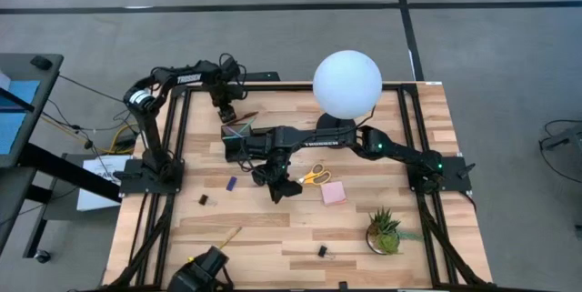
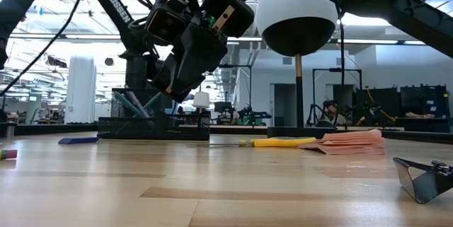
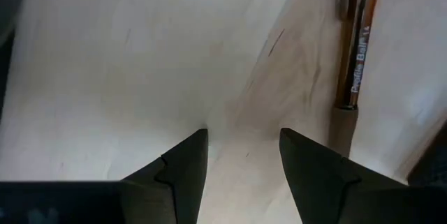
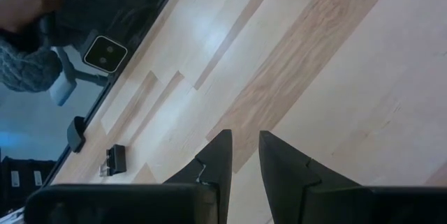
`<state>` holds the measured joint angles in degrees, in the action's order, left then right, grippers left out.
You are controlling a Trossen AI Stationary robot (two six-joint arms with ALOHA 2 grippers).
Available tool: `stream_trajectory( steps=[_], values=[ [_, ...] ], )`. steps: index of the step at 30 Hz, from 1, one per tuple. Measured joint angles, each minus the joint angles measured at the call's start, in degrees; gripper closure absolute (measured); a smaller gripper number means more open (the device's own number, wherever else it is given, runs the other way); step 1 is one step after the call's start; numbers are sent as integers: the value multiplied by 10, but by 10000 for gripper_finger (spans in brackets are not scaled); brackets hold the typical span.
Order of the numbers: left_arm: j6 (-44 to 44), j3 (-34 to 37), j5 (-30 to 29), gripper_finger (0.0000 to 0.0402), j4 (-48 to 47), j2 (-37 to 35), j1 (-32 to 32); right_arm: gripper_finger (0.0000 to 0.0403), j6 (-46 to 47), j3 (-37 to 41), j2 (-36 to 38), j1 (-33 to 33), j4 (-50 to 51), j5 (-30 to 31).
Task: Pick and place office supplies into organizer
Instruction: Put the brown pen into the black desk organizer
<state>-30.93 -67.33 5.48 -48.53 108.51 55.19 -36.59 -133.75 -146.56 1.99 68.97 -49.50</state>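
Note:
The black organizer (image 1: 238, 137) stands on the table left of the lamp, with pens upright in its cup (image 2: 134, 107). My left gripper (image 3: 243, 137) is open and points down at bare wood just beyond the organizer (image 1: 227, 110); a brown pen (image 3: 356, 42) lies flat beside its fingers, untouched. My right gripper (image 4: 244, 140), open by a narrow gap and holding nothing, hovers near the organizer's near side (image 1: 282, 189). Yellow scissors (image 1: 314, 176), a pink pad (image 1: 333, 192), a blue piece (image 1: 232, 183), a yellow pencil (image 1: 227, 236) and black clips (image 1: 204, 199) lie flat on the table.
The white globe lamp (image 1: 347, 83) stands at the far side, with the right arm stretched below it. A green potted plant (image 1: 385, 230) sits near the right edge. Another black clip (image 1: 322, 250) lies toward the near edge. The wood between pencil and plant is bare but for that clip.

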Motion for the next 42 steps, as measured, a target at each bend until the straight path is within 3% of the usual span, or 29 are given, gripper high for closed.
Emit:
stream_trajectory(
  steps=[4,16,33,42],
  values=[
    [-1,2,-16,228,5,-5,-6,337,0,0,0,1,0,0],
    [-4,-4,39,228,-47,-19,-13,337,-14,0,0,1,1,0],
    [1,11,19,229,-19,-23,-55,337,-14,0,0,1,6,0],
    [9,11,44,270,-32,-21,-54,337,-15,0,0,1,14,0]
  ],
)
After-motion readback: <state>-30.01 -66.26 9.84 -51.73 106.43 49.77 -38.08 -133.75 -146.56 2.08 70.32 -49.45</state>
